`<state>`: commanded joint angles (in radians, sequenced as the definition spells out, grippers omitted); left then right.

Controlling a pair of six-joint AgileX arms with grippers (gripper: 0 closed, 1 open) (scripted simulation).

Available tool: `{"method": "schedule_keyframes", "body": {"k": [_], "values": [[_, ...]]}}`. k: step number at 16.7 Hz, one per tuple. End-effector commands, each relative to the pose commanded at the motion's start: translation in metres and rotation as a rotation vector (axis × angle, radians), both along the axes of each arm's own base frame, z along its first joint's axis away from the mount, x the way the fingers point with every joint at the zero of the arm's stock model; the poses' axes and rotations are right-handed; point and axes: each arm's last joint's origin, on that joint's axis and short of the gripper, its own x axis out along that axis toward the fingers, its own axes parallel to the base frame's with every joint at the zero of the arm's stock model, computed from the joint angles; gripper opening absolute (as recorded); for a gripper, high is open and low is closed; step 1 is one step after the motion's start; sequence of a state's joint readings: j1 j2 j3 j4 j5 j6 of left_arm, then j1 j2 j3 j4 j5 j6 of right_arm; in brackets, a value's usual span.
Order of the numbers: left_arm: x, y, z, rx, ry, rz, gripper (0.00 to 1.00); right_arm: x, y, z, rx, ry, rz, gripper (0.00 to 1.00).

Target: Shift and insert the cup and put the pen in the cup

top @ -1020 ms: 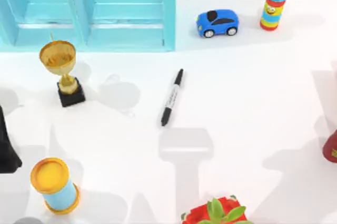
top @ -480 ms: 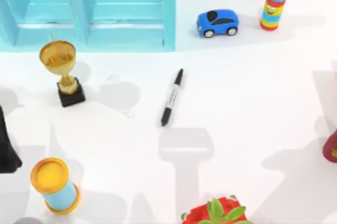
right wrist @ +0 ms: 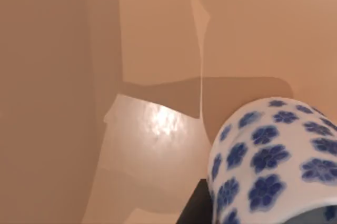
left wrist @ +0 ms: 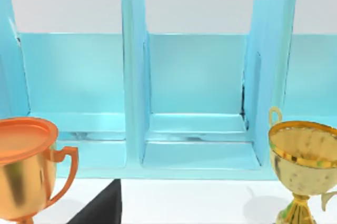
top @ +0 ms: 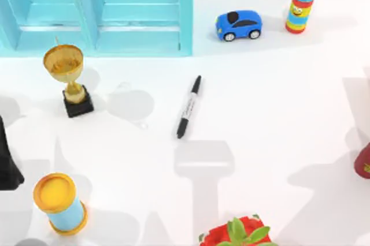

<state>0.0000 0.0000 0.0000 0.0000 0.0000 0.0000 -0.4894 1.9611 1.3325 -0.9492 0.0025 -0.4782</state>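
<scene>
Pen [top: 189, 107] is lying slantwise mid-table right of the gold trophy [top: 68, 77], while the cup [right wrist: 274, 161] is looming beside the right wrist camera, grip states untellable.

Top view: you look straight down on the white table [top: 277, 84] from above, far enough to take in the blue shelf unit [top: 98, 12] along the far edge at the left and the gold trophy [top: 68, 78] in front of it.

Left wrist view: you look level and from close range into the shelf unit's [left wrist: 200, 103] open compartments, low over the table, with the gold trophy [left wrist: 303, 161] near the lens. These two things are what this view shares with the top view.

Right wrist view: you look from very close at the cup [right wrist: 274, 161], white with blue flowers, against a plain tan surface [right wrist: 63, 77].
</scene>
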Motion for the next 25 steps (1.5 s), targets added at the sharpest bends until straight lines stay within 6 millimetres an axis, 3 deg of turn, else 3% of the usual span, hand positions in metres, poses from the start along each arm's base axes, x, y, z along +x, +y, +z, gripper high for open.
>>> {"method": "schedule_keyframes", "body": {"k": [11, 14, 17, 21, 23, 25], "values": [[0.0, 0.0, 0.0, 0.0, 0.0, 0.0, 1.0, 0.003, 0.004, 0.005, -0.001, -0.002, -0.001, 0.0], [0.0, 0.0, 0.0, 0.0, 0.0, 0.0, 1.0, 0.014, 0.03, 0.031, 0.001, 0.002, 0.002, 0.0], [0.0, 0.0, 0.0, 0.0, 0.0, 0.0, 1.0, 0.021, 0.071, 0.074, 0.001, 0.002, 0.0, 0.0], [0.0, 0.0, 0.0, 0.0, 0.0, 0.0, 1.0, 0.011, 0.128, 0.131, 0.0, 0.002, -0.002, 0.0], [0.0, 0.0, 0.0, 0.0, 0.0, 0.0, 1.0, 0.004, 0.146, 0.147, -0.001, 0.0, -0.001, 0.0], [0.0, 0.0, 0.0, 0.0, 0.0, 0.0, 1.0, 0.002, 0.15, 0.151, -0.001, -0.002, -0.001, 0.0]]}}
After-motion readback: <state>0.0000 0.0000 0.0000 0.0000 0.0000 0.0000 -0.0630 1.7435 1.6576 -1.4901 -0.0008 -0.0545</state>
